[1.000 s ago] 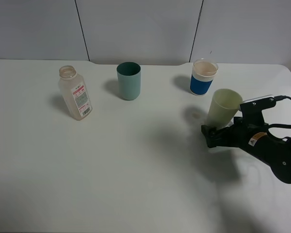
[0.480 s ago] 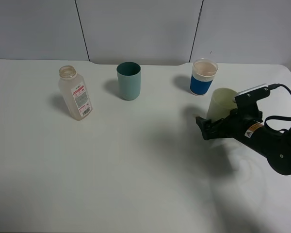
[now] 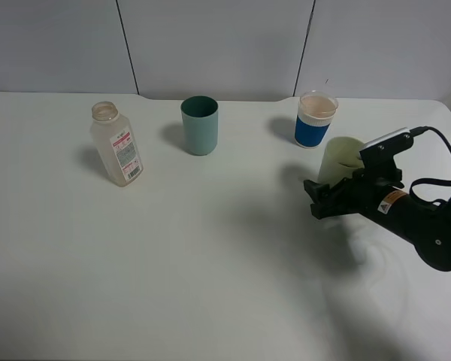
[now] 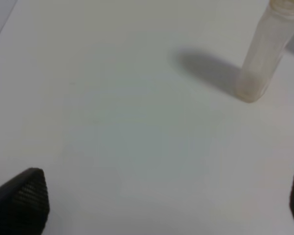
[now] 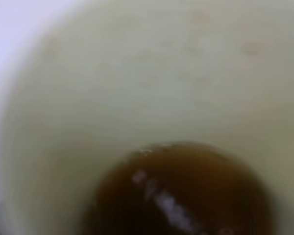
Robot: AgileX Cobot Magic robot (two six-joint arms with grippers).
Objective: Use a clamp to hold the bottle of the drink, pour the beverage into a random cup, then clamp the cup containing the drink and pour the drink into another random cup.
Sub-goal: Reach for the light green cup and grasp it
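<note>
The pale yellow-green cup [image 3: 337, 159] stands at the right of the table, and my right gripper [image 3: 327, 194] reaches around its lower half from the near side. The black gripper body hides the cup's base, so the contact of the jaws does not show. In the right wrist view the cup's inner wall [image 5: 137, 83] fills the frame, with the brown beverage [image 5: 181, 196] at its bottom. The bottle [image 3: 119, 154] stands upright at the far left, looking nearly empty, and shows in the left wrist view too [image 4: 264, 54]. My left gripper [image 4: 161, 205] hangs open, well short of the bottle. The blue-banded clear cup [image 3: 316, 120] stands just behind the yellow-green cup.
A dark teal tumbler [image 3: 200, 125] stands upright at the back centre, between the bottle and the blue-banded cup. The white table [image 3: 210, 263] ends at a grey panelled wall behind. A cable loops off the right arm near the table's right edge.
My right arm has moved forward and slightly up onto the yellow-green cup, covering its lower part. The bottle, the other cups and the left gripper have not moved.
</note>
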